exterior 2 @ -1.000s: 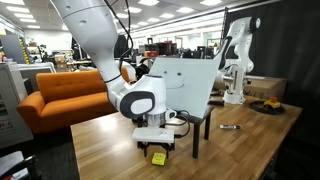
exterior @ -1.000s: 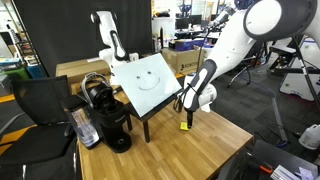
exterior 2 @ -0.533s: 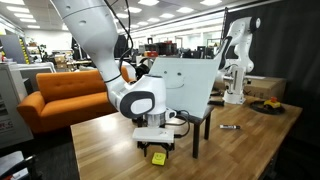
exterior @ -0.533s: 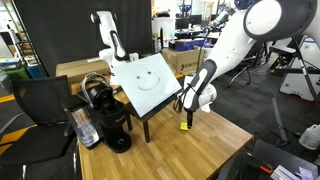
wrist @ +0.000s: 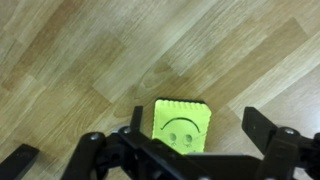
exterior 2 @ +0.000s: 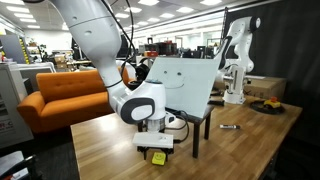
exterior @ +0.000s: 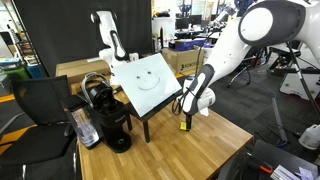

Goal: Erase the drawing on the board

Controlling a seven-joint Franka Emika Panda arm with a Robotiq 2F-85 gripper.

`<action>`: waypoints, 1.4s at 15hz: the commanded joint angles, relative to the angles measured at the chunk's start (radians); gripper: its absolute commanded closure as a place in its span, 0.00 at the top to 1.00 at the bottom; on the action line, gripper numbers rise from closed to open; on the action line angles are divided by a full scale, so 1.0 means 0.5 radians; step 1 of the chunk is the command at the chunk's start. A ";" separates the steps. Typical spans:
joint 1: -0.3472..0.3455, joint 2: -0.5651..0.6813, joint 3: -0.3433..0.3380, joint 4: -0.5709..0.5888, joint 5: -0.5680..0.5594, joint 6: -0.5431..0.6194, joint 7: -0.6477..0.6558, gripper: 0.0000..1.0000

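The board [exterior: 146, 80] stands tilted on a dark stand on the wooden table. The drawing [exterior: 148, 83], a thin-lined smiley face, shows on it. In both exterior views the board's front [exterior 2: 188, 78] shows. A yellow-green eraser pad [wrist: 181, 127] with a smiley face lies flat on the table; it also shows in both exterior views [exterior: 184, 126] [exterior 2: 157, 157]. My gripper [wrist: 198, 132] points down just above it, open, one finger on each side of the pad. It also shows in both exterior views [exterior: 185, 119] [exterior 2: 156, 149], beside the board's stand.
A black coffee machine [exterior: 108, 116] and a black chair [exterior: 38, 108] stand by the board. A second white arm [exterior: 108, 35] stands behind it. An orange sofa [exterior 2: 58, 96] lies beyond the table. A small dark object [exterior 2: 229, 127] lies on the table.
The arm has shifted slightly, with the wrist a little lower over the eraser pad. The pad and the board have not moved.
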 commanded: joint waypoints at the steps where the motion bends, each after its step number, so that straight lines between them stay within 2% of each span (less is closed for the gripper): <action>1: -0.078 0.043 0.068 0.013 -0.037 0.140 0.007 1.00; 5: -0.146 0.064 0.142 -0.009 -0.015 0.294 0.081 1.00; 11: -0.210 0.095 0.202 -0.007 -0.042 0.342 0.175 1.00; 12: -0.211 0.098 0.203 -0.004 -0.044 0.341 0.185 0.96; 13: -0.203 0.095 0.197 0.001 -0.049 0.332 0.198 0.74; 15: -0.196 0.095 0.195 0.010 -0.056 0.325 0.219 0.69; 20: -0.183 0.097 0.190 0.031 -0.073 0.317 0.253 0.33; 21: -0.180 0.099 0.188 0.038 -0.075 0.315 0.257 0.28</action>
